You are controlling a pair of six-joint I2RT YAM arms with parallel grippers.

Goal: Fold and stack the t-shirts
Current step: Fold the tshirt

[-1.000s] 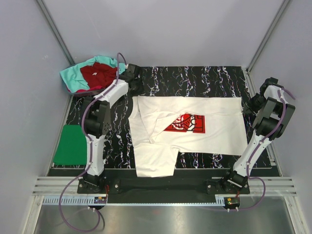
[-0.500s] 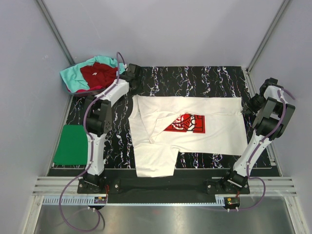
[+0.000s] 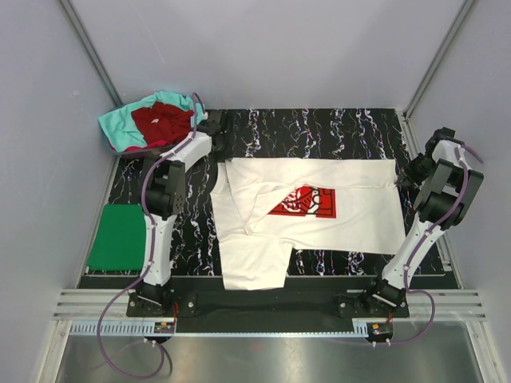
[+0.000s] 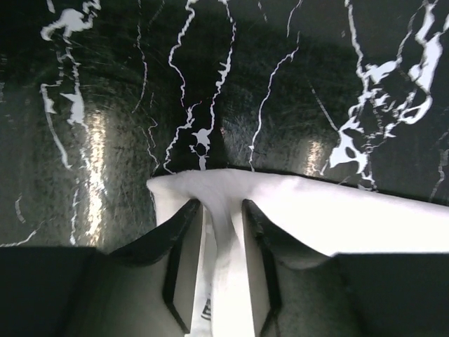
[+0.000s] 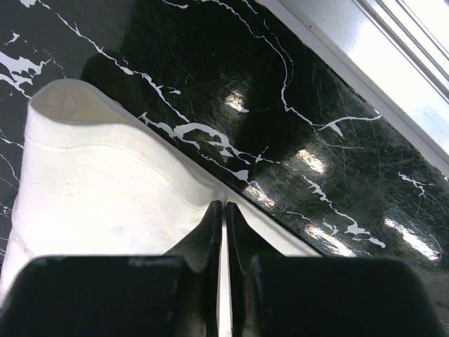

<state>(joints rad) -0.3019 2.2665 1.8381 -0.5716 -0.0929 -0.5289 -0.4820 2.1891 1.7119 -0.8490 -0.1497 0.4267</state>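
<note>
- The right claw (image 5: 223, 205) has its two dark fingers pressed together, with only a thin pale sliver between them, at the edge of the white t-shirt (image 5: 98, 189).
- The cloth spreads to the left of the claw, a stitched hem line running across it and a rounded folded corner at its far end.
- Beneath lies the glossy black desk (image 5: 295, 105) with white veins.
- A pale border strip (image 5: 393, 42) crosses the upper right corner.

The top camera looks down from behind on the whole table (image 3: 319, 128); each wrist camera faces down, close on one corner of the white t-shirt (image 3: 351, 227).
</note>
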